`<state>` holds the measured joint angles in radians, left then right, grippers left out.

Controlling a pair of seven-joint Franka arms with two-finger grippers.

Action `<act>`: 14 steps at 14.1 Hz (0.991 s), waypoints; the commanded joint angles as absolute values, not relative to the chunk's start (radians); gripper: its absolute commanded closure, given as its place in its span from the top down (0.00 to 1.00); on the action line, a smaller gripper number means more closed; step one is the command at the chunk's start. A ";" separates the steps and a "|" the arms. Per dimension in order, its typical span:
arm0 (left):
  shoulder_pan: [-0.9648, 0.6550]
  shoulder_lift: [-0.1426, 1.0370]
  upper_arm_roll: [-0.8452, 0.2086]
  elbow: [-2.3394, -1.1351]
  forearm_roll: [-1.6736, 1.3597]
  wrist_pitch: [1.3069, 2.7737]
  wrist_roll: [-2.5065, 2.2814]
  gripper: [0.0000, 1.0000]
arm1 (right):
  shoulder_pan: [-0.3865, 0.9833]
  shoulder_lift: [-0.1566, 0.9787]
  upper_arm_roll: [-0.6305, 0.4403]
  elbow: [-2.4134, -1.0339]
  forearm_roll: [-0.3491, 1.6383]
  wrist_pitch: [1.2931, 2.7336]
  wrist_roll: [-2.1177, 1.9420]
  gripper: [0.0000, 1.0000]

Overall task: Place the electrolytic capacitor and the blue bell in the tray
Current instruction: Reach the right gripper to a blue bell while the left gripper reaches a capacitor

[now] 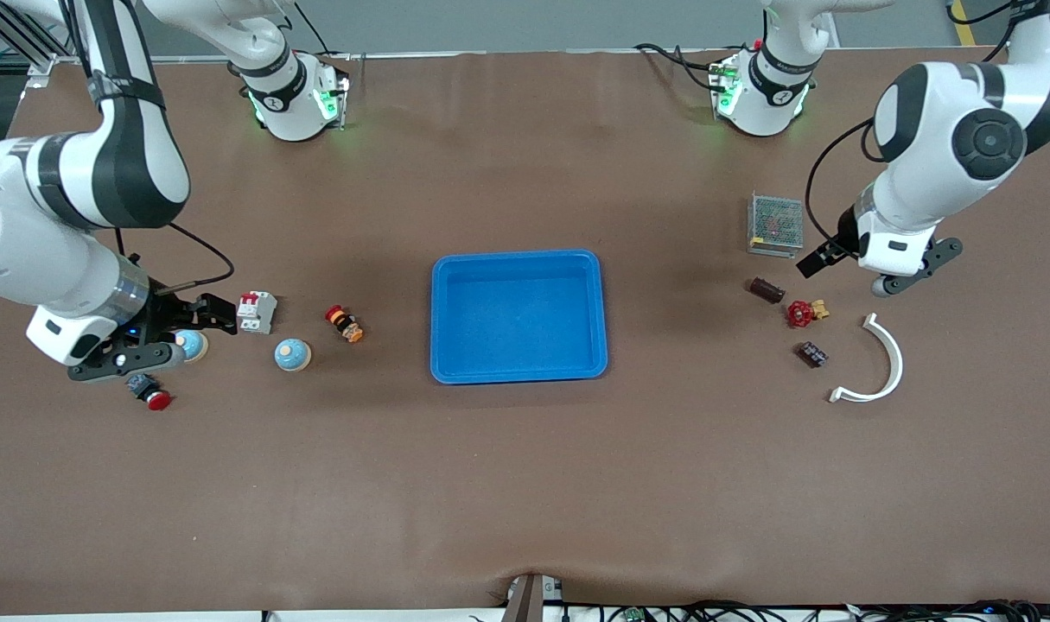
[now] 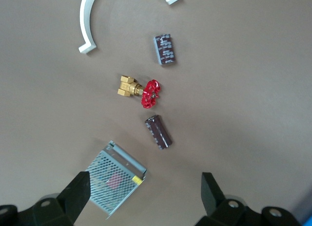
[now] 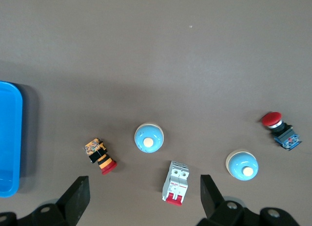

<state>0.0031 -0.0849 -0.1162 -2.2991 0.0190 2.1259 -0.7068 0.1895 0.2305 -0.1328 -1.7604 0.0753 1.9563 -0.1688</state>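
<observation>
hanging over the table near the right arm's end, the right gripper (image 1: 183, 333) has its fingers (image 3: 78, 197) spread wide with nothing between them, touching nothing. below it in the right wrist view lie two blue bells: bell one (image 1: 292, 354), closer to the tray, and bell two (image 1: 190, 345), closer to that end edge and partly covered by the gripper in the front view. a breaker (image 1: 257, 312) sits between the two bells and a little farther from the front camera. a red button (image 1: 150, 393) lies nearer the front camera than bell two, and a striped button (image 1: 345, 324) lies between bell one and the tray.

the blue tray (image 1: 518, 371) rests at the table's middle, with nothing in it.

at the left arm's end the left gripper (image 1: 855, 263) hangs over the table beside a mesh box (image 1: 776, 225), its fingers (image 2: 78, 194) likewise parted wide and free of any load. the capacitor (image 1: 766, 289), a dark cylinder, lies on its side just nearer the front camera than the mesh box. a red valve (image 1: 804, 312) lies just beside it, then a second dark capacitor-like part (image 1: 812, 354) nearer the front edge. a white arc (image 1: 883, 367) lies beside those, toward the end edge.
</observation>
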 commanded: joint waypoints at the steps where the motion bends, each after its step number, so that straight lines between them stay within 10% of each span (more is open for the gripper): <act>1: 0.008 -0.094 -0.121 -2.385 0.003 2.221 -0.807 1.00 | 0.193 0.250 -0.141 -1.767 0.086 1.968 -0.204 1.00; 14: 0.000 0.048 -0.123 -2.431 0.005 2.394 -1.008 1.00 | 0.216 0.258 -0.140 -1.993 0.086 2.204 -0.219 1.00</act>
